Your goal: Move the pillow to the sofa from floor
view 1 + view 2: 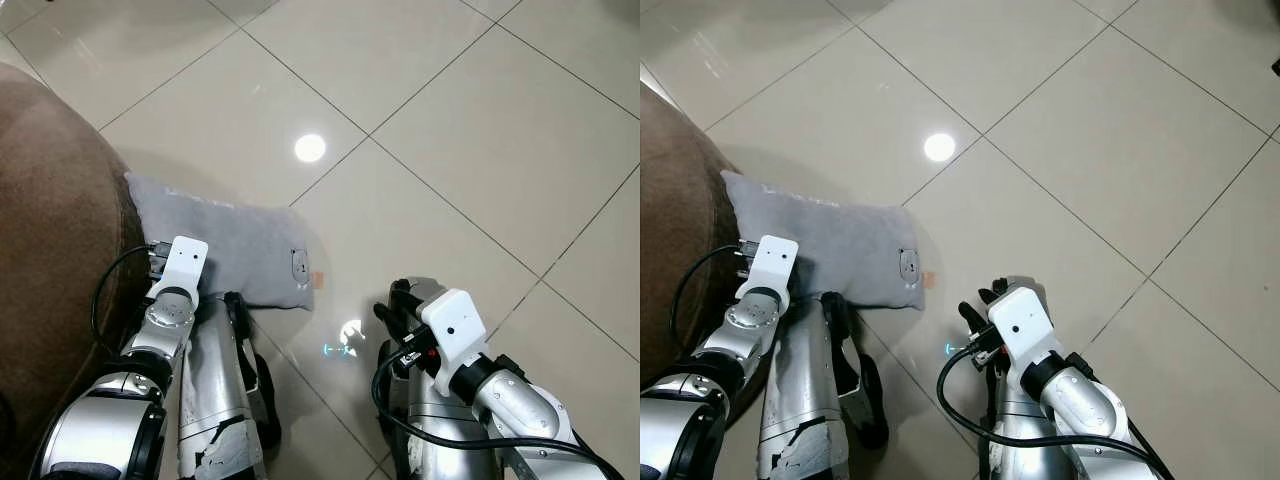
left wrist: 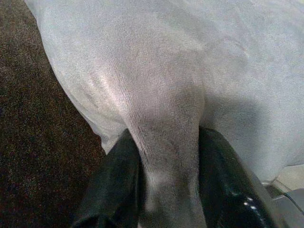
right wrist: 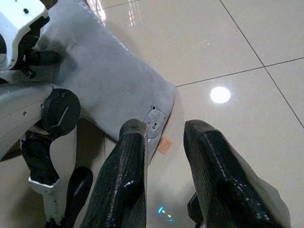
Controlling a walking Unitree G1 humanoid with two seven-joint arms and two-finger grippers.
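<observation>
Silver robot arms fill the lower part of the head views, and between them stand the robot's own silver legs on the glossy beige tiled floor. Down on the left, the left gripper is pinching a raised fold of the soft grey fabric pillow; in the left wrist view its two black fingers press in from either side of that bunched ridge of cloth. From above, the left wrist's white camera block sits over the pillow's near edge, at the end closest to the brown plush sofa.

That pillow lies flat on the floor tiles, one short end tucked against the sofa's rounded side, the other pointing out into the room. At the outer end a small bear-face patch is stitched near the corner, and a little orange tag sticks out from the seam just beside it. No writing on either can be read.

Over on the right, the right gripper hangs above bare tile with its black fingers spread and nothing between them, near the pillow's outer corner but apart from it. A round ceiling-light glare shines on the tiles beyond the pillow.
</observation>
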